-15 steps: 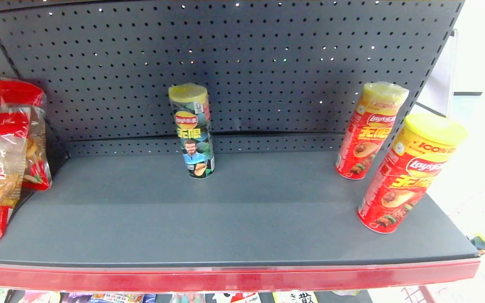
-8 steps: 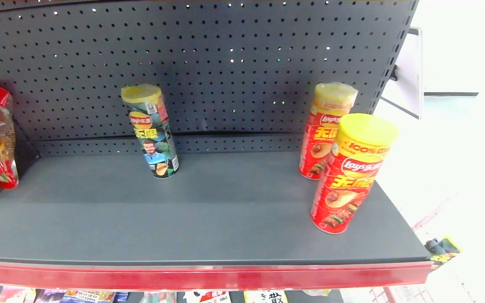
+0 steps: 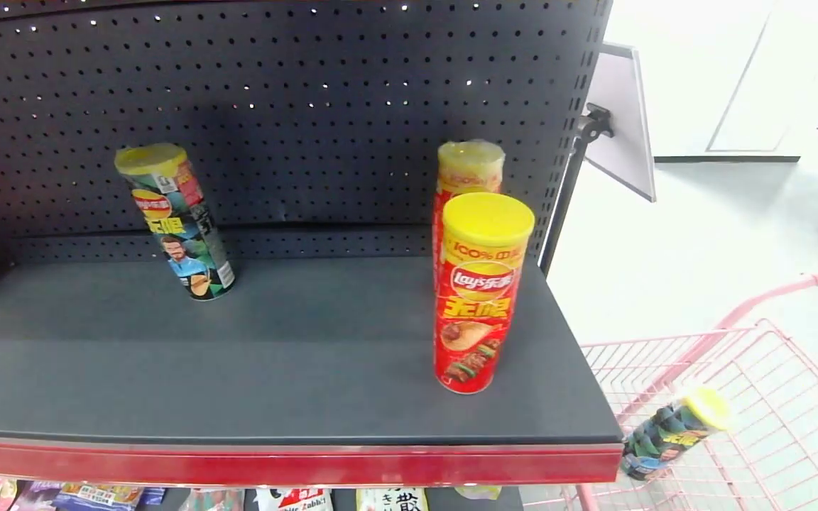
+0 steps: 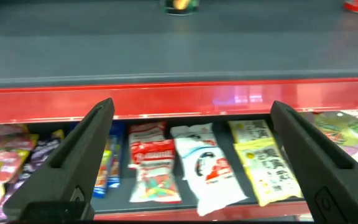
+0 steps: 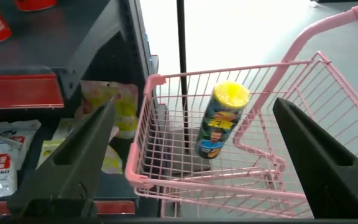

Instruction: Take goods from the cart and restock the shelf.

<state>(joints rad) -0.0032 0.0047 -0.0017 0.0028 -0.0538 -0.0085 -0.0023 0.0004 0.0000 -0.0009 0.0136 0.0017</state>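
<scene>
Lying in the cart (image 5: pixel 140 134), a green can (image 5: pixel 219 121) is just ahead of the right gripper (image 5: pixel 196 102).
Fingers are spread apart on both grippers; the left gripper (image 4: pixel 191 106) is before the shelf (image 4: pixel 166 43).

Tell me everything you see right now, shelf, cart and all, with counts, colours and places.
Shelf: one, dark grey, red front edge, ahead.
Red chip cans: two, yellow lids, upright at the shelf's right end, the second behind the first.
Dark chip can: one, yellow lid, shelf's back left.
Cart: one, pink wire, right of the shelf.
Carted can: one, dark, yellow lid, inside the cart.
Snack bags: several, mixed colours, lower shelf.
Left gripper, right gripper: black, open.
</scene>
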